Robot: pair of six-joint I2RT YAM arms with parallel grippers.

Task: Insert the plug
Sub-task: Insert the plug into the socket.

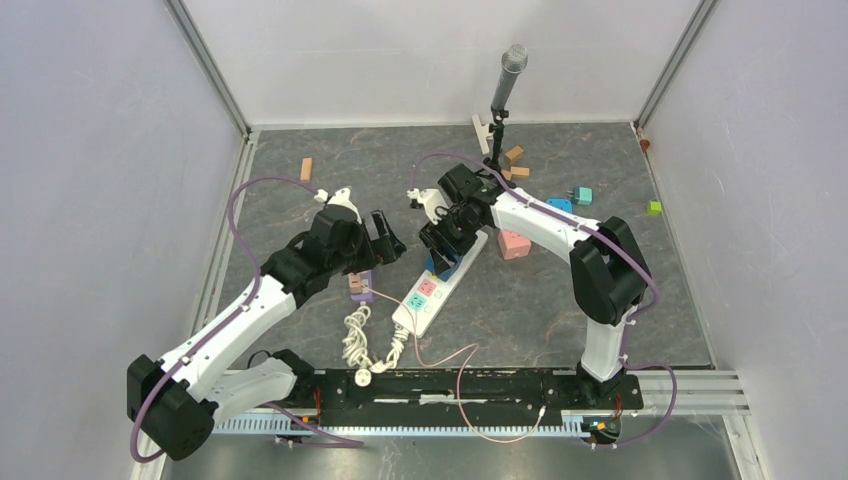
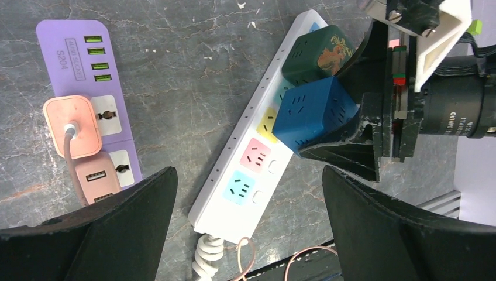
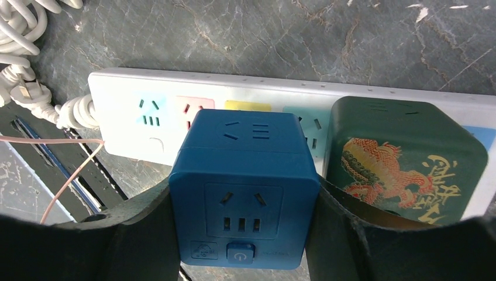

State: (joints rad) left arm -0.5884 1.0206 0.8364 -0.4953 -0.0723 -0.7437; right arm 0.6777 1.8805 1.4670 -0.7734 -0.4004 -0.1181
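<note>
Between the fingers of the right gripper (image 3: 243, 234): blue cube plug (image 3: 244, 152), clamped on two opposite sides. Deep blue plastic, rounded edges, socket slots on every face shown, small power button low on the face toward the wrist camera. Held tilted over the white power strip (image 3: 114, 111) just past the fingertips, above its yellow and teal sockets. Prongs hidden, so cannot tell whether seated. Right against it on one side of the gripper: dark green cube (image 3: 403, 164) with a red and gold dragon print, sitting on the same strip and crowding that side. Pink and light blue sockets uncovered on the gripper's other side, toward the cord end.

Underneath: dark grey marbled tabletop (image 1: 300, 205). Pale plain walls (image 1: 90, 150) on three sides, metal rails (image 1: 215, 70) at the corners.

Across the strip from it: left gripper (image 2: 248, 187), fully spread, holding nothing. Beside one of its fingers: purple power strip (image 2: 64, 64) with green USB ports, pink adapter (image 2: 73, 126) plugged in, second pink block (image 2: 96, 175) next to that. Beyond the right gripper, away from the arm bases: microphone (image 1: 508, 75) on a stand, wooden blocks (image 1: 514, 158), pink block (image 1: 514, 243). Nearer the bases than both grippers: coiled white cord (image 1: 357, 335), thin pink cable (image 1: 450, 358).
</note>
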